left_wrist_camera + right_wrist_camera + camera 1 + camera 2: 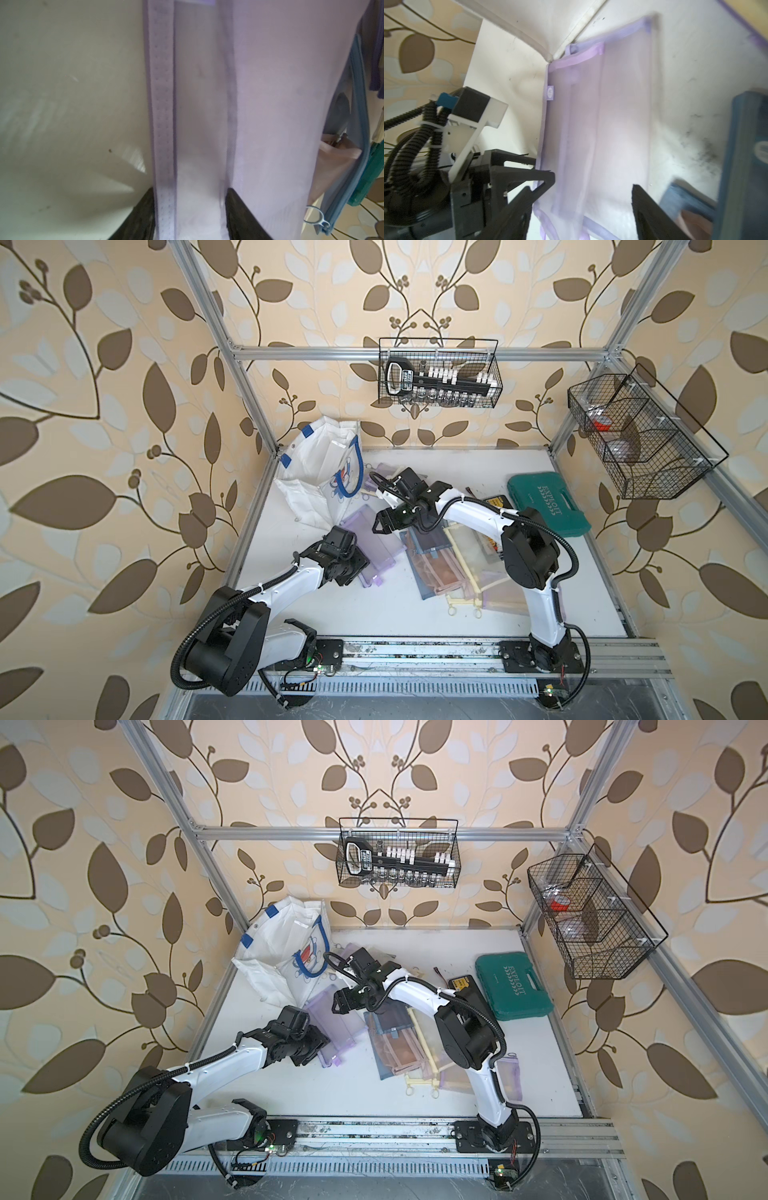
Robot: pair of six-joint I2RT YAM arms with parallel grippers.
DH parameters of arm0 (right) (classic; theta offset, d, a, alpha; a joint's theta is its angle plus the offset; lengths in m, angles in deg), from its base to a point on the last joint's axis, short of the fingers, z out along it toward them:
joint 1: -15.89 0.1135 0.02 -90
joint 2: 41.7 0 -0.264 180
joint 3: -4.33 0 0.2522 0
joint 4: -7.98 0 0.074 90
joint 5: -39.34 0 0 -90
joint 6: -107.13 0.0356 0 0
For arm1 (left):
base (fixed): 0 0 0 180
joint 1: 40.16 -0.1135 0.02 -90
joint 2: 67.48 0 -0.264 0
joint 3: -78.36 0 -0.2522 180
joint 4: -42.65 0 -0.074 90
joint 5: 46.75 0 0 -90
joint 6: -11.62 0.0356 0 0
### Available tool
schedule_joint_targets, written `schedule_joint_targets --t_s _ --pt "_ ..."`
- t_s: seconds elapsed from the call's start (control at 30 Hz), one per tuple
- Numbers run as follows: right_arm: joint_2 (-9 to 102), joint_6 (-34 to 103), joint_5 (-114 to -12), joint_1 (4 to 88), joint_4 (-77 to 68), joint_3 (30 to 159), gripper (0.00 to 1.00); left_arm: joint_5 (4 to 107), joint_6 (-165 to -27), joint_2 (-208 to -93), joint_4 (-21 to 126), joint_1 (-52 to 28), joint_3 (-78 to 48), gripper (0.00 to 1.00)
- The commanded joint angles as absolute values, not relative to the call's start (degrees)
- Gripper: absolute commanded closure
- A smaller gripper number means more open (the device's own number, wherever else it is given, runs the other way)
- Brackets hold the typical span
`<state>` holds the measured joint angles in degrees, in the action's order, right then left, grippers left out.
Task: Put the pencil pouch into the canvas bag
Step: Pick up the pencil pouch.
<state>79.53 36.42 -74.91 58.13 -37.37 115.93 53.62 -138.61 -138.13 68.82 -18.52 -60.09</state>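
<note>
Left wrist view: the left gripper (190, 207) has its fingers apart, with the seamed edge of the purple pencil pouch (270, 104) between them, stretching away from the tips. The right gripper (581, 187), fingers also apart, hovers over that pouch. Farther beyond stands the canvas bag (309, 472).
</note>
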Motion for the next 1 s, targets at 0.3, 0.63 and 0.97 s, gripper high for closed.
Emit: schedule_joint_targets --t_s 0.3,0.63,0.97 --pt "85.21 39.07 -82.44 59.15 -34.99 114.59 0.37 56.29 -139.03 -139.42 65.93 -19.05 -63.56 0.56" --pt "82.87 38.91 -81.57 58.70 -33.73 111.35 0.41 56.50 -139.24 -140.17 65.44 -19.06 -64.03 0.64" --pt "82.04 40.73 -86.94 58.26 -30.33 108.63 0.92 58.26 -136.30 -140.59 67.59 -18.98 -61.46 0.71"
